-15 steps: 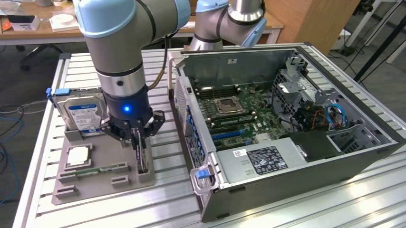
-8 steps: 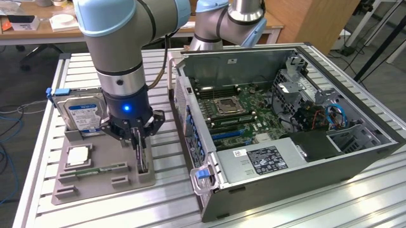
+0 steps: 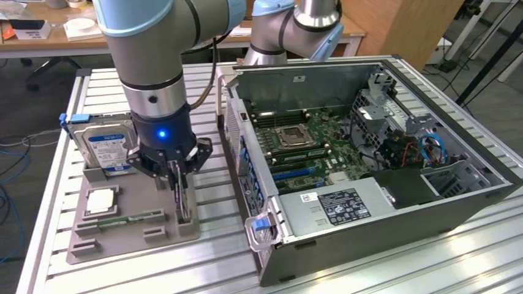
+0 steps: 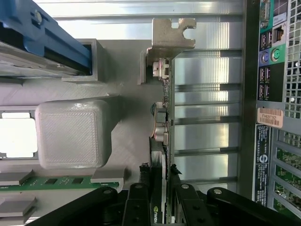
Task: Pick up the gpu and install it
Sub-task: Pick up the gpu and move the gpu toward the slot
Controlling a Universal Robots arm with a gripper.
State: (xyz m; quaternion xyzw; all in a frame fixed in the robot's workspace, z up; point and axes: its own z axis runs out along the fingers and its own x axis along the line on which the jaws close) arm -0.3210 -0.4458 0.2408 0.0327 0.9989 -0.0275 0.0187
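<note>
Over on the exterior view's left, the grey holder tray [image 3: 122, 236] sits on the slatted table [image 3: 368, 269], and it's well stocked. A hard drive [image 3: 106, 147] stands upright in the far slot, a processor chip [image 3: 100, 201] lies flat in its recess, and a green memory stick [image 3: 131, 219] lies in a narrow groove. At the exterior view's right is the open computer case [image 3: 392, 202], motherboard [image 3: 302, 141] lying inside. Now the gpu [image 3: 183, 199]: it's on edge along the tray's side nearest the case, silvery bracket [image 4: 171, 33] at one end, directly beneath the gripper [image 3: 176, 168]. The fingers [image 4: 141, 202] are drawn in narrow, pinching the card's upper edge from both sides. Has it cleared its slot? Not yet.
</note>
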